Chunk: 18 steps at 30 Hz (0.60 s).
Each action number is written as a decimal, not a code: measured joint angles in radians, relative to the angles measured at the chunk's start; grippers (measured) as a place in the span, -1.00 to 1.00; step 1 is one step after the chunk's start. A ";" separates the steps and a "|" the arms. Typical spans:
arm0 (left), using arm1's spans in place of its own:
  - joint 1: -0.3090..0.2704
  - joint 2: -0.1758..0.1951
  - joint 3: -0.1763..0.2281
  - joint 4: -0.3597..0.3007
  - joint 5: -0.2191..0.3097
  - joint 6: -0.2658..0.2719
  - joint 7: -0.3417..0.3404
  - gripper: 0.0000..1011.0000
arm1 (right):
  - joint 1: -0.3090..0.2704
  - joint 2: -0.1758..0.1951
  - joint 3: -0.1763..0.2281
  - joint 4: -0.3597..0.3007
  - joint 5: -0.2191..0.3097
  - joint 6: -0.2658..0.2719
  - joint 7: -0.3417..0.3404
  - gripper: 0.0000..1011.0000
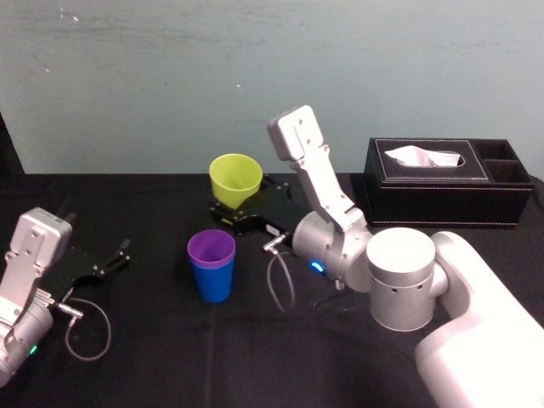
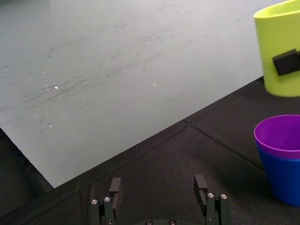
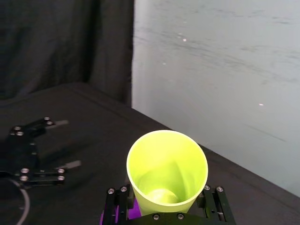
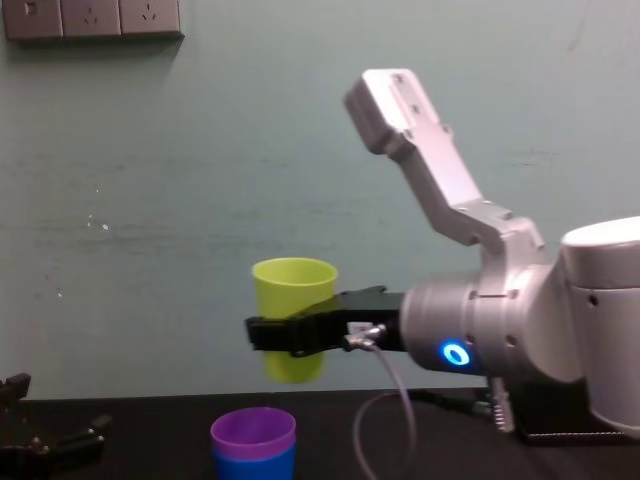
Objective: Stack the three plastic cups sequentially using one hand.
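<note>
My right gripper is shut on the yellow-green cup, holding it upright in the air with a finger on each side of its lower wall. In the chest view this yellow-green cup hangs just above, and slightly right of, the purple cup, with a small gap between them. The purple cup sits nested inside the blue cup, which stands on the black cloth. In the right wrist view the yellow-green cup fills the space between the fingers. My left gripper rests open at the table's left.
A black tissue box stands at the back right, behind the right arm. A cable hangs in a loop beside each wrist. A pale wall closes off the far edge of the table. Black cloth lies bare between the cup stack and the left gripper.
</note>
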<state>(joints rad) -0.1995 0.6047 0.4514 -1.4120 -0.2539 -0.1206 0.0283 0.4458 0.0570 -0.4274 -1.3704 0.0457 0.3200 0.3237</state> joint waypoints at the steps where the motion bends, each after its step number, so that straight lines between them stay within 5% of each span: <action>1: 0.000 0.000 0.000 0.000 0.000 0.000 0.000 0.98 | 0.002 -0.002 -0.005 0.002 0.002 0.001 0.002 0.42; 18: 0.000 0.000 0.000 0.000 0.000 0.000 0.000 0.98 | 0.047 -0.031 -0.059 0.090 0.043 0.010 0.029 0.42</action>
<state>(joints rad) -0.1995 0.6047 0.4514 -1.4120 -0.2539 -0.1205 0.0283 0.4925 0.0263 -0.4860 -1.2807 0.0886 0.3297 0.3523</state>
